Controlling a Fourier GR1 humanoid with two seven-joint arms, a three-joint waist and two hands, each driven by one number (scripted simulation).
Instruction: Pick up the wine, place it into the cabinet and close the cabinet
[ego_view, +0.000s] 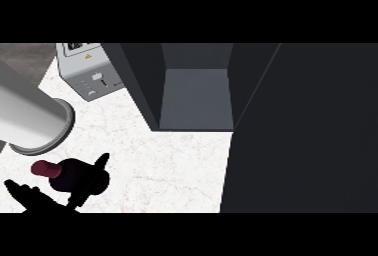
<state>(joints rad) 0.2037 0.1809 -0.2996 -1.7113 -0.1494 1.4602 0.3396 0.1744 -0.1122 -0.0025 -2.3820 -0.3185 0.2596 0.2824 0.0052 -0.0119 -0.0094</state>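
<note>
Head view | left robot hand (83, 186) open at wine bottle (63, 175) | cabinet (196, 85) open

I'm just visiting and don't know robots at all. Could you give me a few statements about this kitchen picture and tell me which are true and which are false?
1. The cabinet stands open. True: its grey inside shows.
2. The wine bottle is already inside the cabinet. False: it is at the lower left over the white counter, with the left hand open beside it.
3. The bottle has a dark red top. True.
4. A small grey appliance sits to the right of the cabinet. False: it sits to its left, at the back of the counter.
5. The right hand holds the cabinet door. False: no right hand shows in the view.
</note>
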